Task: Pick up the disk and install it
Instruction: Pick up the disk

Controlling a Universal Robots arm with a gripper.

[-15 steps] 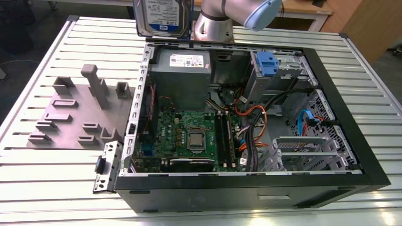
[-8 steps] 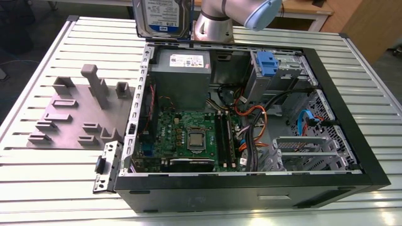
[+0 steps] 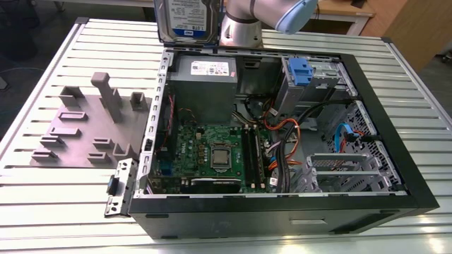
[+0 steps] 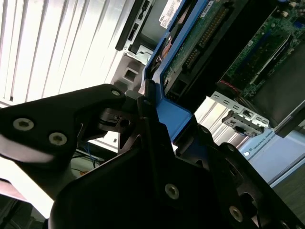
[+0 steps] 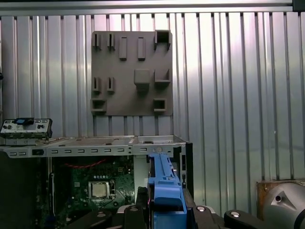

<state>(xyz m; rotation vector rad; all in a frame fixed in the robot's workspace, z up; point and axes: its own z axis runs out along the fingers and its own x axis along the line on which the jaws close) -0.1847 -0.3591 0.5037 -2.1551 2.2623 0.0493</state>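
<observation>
Gripping the disk (image 3: 185, 21) by its blue carrier edge, the gripper (image 4: 164, 117) holds it upright just above the far rim of the open computer case (image 3: 395, 174), near the power supply (image 3: 205, 87). The grey holder (image 3: 84, 127) lies right beside the case on the slatted table (image 3: 56, 196).

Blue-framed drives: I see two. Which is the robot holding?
The silver-grey, blue-framed hard drive with the white-and-blue label, raised upright over the open black computer case. The other blue carrier sits in a bay inside the case.
</observation>
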